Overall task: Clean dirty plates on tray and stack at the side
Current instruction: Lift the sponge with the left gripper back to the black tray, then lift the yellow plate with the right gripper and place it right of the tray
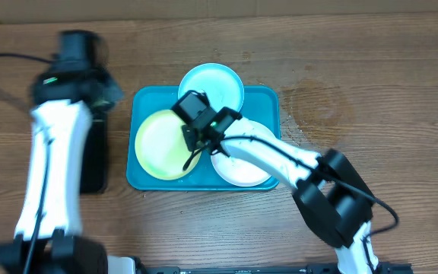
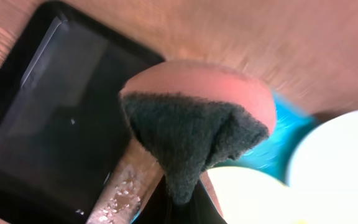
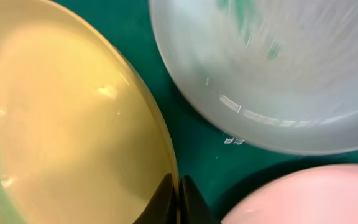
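The large turquoise-blue rectangular plastic tray with raised rim lies at the centre of the brown wooden table and carries all three plates. The yellow-green round plastic plate occupies the left part of the tray. The pale mint-blue round plastic plate sits at the far side and overlaps the far rim. The white round plastic plate sits at the near right. In the right wrist view the three plates lie close together but apart, with tray floor visible between them. The mint-blue plate bears small teal smears on its inner surface, which is blurred in that view. The right arm reaches from the near right edge of the table over the white plate. The right gripper is low at the right edge of the yellow-green plate. Its fingers are drawn almost together and straddle that rim, one finger over the plate and one outside it, so the rim appears pinched between them. The left arm extends over the smaller black rectangular tray, which lies on the table to the left of the turquoise-blue tray. The left gripper is clamped on a sponge with a salmon-pink body and a dark green scouring face. The sponge is in the air over the strip of table between the two trays and touches no plate.
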